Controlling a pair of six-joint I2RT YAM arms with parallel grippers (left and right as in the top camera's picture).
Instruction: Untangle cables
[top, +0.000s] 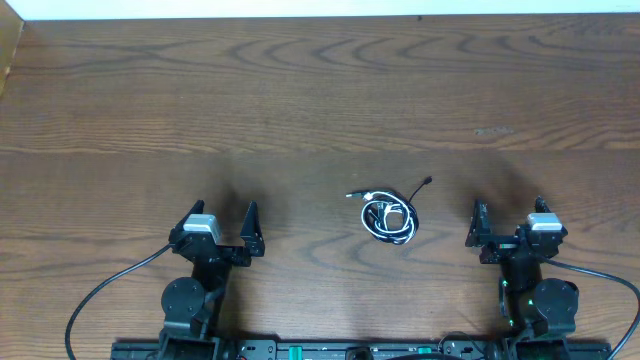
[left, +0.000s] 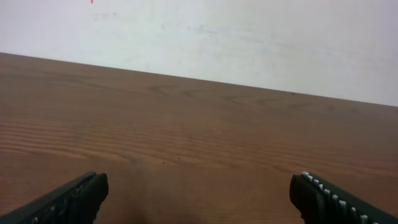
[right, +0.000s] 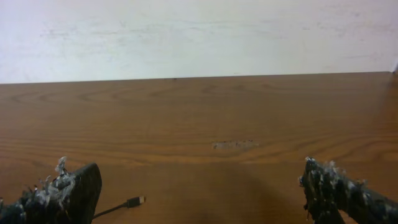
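Observation:
The cables lie as one small tangled bundle of black and white cords on the wooden table, between the two arms. One black plug end sticks out to the upper right and shows as the plug end beside the right gripper's left finger. My left gripper stands open, well left of the bundle, with nothing between its fingers. My right gripper is open too, right of the bundle, and empty.
A pale scuff marks the table beyond the right gripper. The far table edge meets a white wall. Thick black arm cables run along the near edge.

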